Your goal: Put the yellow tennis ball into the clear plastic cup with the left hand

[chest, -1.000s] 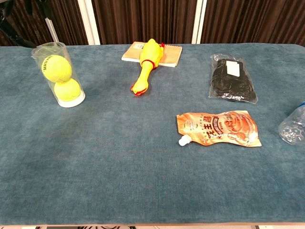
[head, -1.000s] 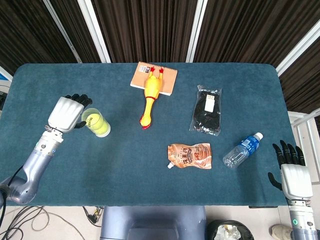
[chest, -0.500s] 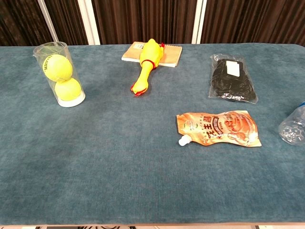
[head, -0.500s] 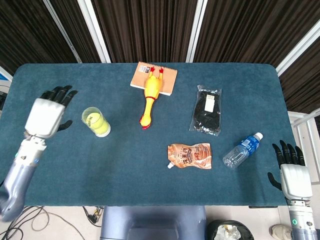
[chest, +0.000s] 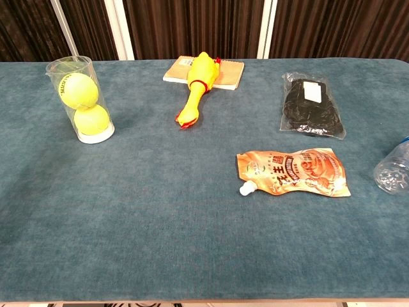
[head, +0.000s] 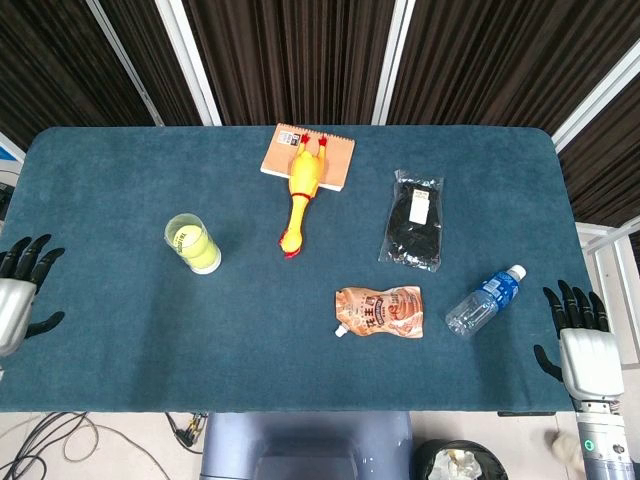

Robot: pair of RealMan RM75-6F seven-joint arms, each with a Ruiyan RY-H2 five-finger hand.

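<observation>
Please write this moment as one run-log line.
ball: in cup | left robot hand: open, at table edge | right robot hand: open, idle

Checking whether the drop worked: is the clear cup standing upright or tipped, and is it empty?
Upright and not empty: the clear plastic cup stands on its base with two yellow tennis balls stacked inside.

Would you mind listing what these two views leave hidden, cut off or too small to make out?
- Left hand: head view, cut by the left edge; absent from chest view.
- Water bottle: chest view, cut by the right edge.
- Notebook: both views, partly covered by the rubber chicken.
- Orange pouch: print too small to read.
- Black item in bag: kind unclear.
</observation>
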